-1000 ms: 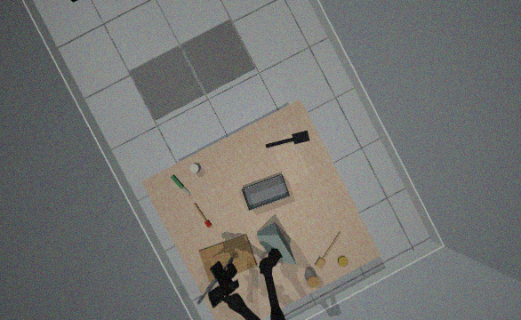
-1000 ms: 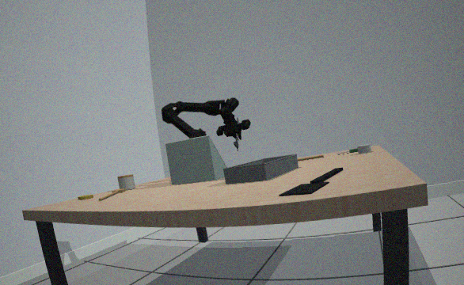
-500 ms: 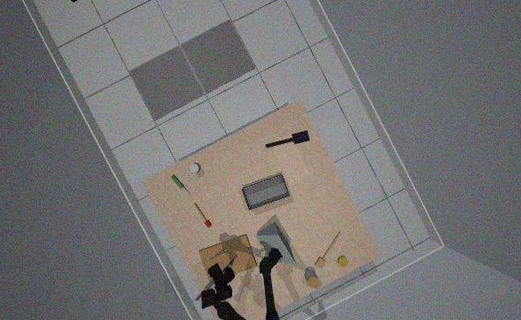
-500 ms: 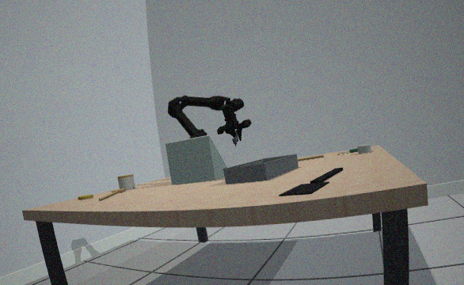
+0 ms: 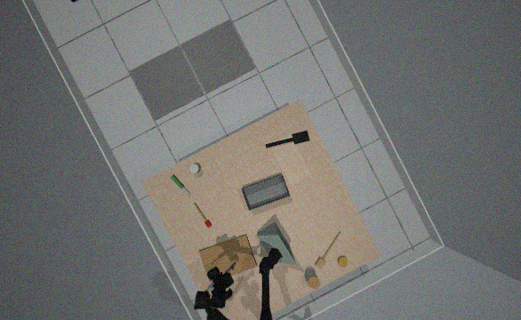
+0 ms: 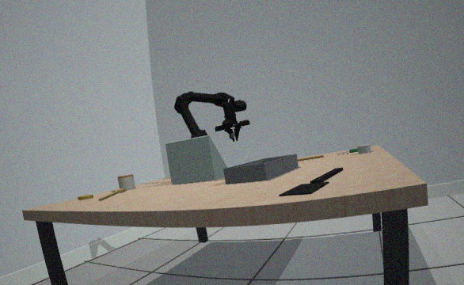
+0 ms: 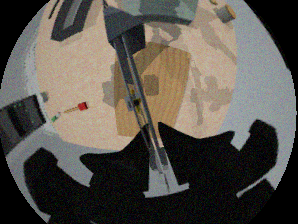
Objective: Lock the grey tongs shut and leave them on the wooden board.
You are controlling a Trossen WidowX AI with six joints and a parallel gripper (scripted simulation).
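The grey tongs (image 7: 125,31) (image 5: 230,268) are held off the table. In the wrist view their two long arms run close together with a narrow gap, from between the fingers up to a wide dark end at the top. I cannot tell whether the lock is engaged. My gripper (image 7: 153,125) (image 5: 225,272) (image 6: 235,138) is shut on the tongs, pointing down in mid-air. In the top view it overlaps the near part of the wooden board (image 5: 250,260) (image 7: 176,72), on which shadows fall. The roasting tin (image 5: 266,192) (image 6: 248,173) is empty.
A blue-green block (image 5: 279,242) (image 6: 188,160) stands between board and tin, beside the arm. A cork-topped jar (image 5: 312,281) (image 6: 127,182) and yellow disc (image 5: 342,260) are right of it. A red-ended tool (image 5: 207,223) (image 7: 83,106), green-handled tool (image 5: 177,181), white cup (image 5: 194,168) and black spatula (image 5: 300,137) lie farther off.
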